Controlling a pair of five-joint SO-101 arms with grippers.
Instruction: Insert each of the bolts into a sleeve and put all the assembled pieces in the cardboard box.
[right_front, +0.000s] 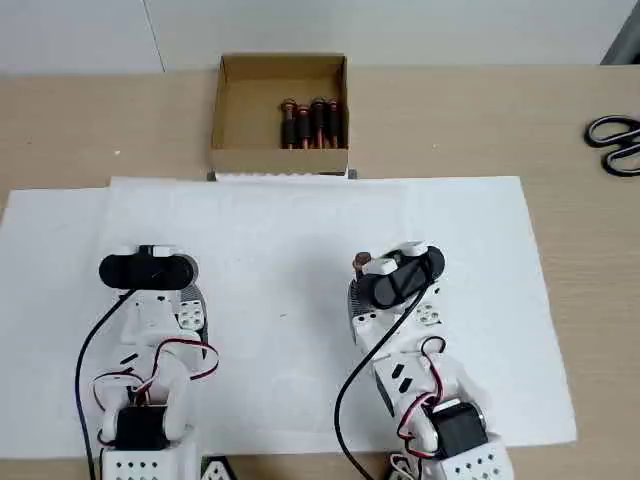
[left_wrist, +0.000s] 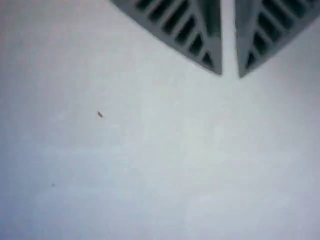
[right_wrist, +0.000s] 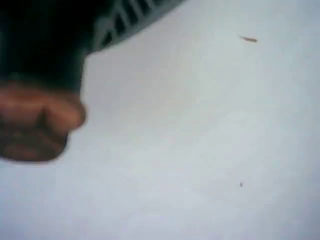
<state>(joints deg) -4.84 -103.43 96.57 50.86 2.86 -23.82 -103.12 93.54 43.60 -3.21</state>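
We find the cardboard box (right_front: 215, 110) at the far edge of the table (right_front: 80, 130), just beyond the white paper sheet (right_front: 280, 250). Four assembled pieces (right_front: 312, 123) lie side by side against its right-hand wall, copper ends toward the far side.

Both arms stand over the sheet, well apart from each other and from the box.

The right gripper (right_front: 372, 276) is clamped on a fifth piece. Its wrist view shows a black sleeve (right_wrist: 40, 45) with the copper head of the bolt (right_wrist: 35, 122) protruding from it, held above bare paper. From above, the copper head shows at the left side of that arm's tip.

The left gripper (left_wrist: 230, 72) holds nothing. Its fingers (left_wrist: 200, 30) stand all but together, with a narrow slit of paper showing between them, and they hang just above the sheet.

A pair of scissors (right_front: 612, 143) lies on the bare table at the right edge, clear of the sheet.
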